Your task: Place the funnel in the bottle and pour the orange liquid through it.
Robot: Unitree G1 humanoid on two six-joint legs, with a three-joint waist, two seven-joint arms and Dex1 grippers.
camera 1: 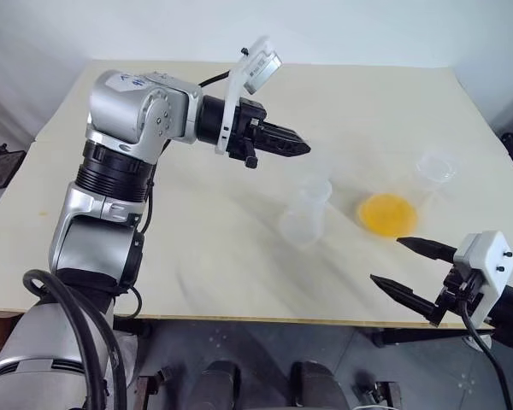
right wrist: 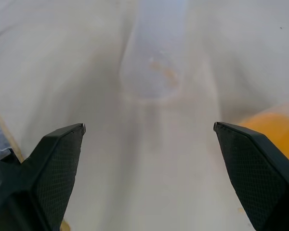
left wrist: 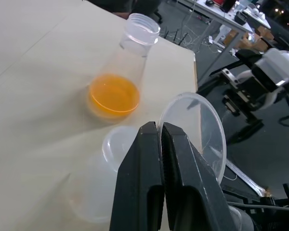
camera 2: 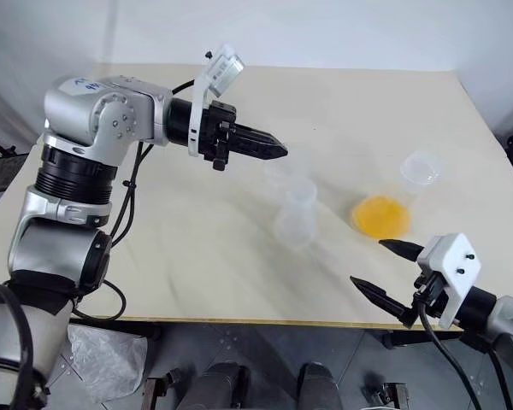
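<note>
funnel [left wrist: 197, 127] seemingly pinched in left pincer [left wrist: 160, 132], above bottle [left wrist: 116, 144]

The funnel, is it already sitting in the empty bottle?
No, the left gripper holds the funnel by its rim above the empty bottle, whose mouth is open.

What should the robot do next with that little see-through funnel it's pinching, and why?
Probably lower the funnel into the empty bottle. The left gripper is shut on the funnel's rim, holding it in the air just above and beside that bottle's open mouth. The orange liquid sits in the other flask, and the right gripper waits open near it, so the funnel likely goes in first.
</note>
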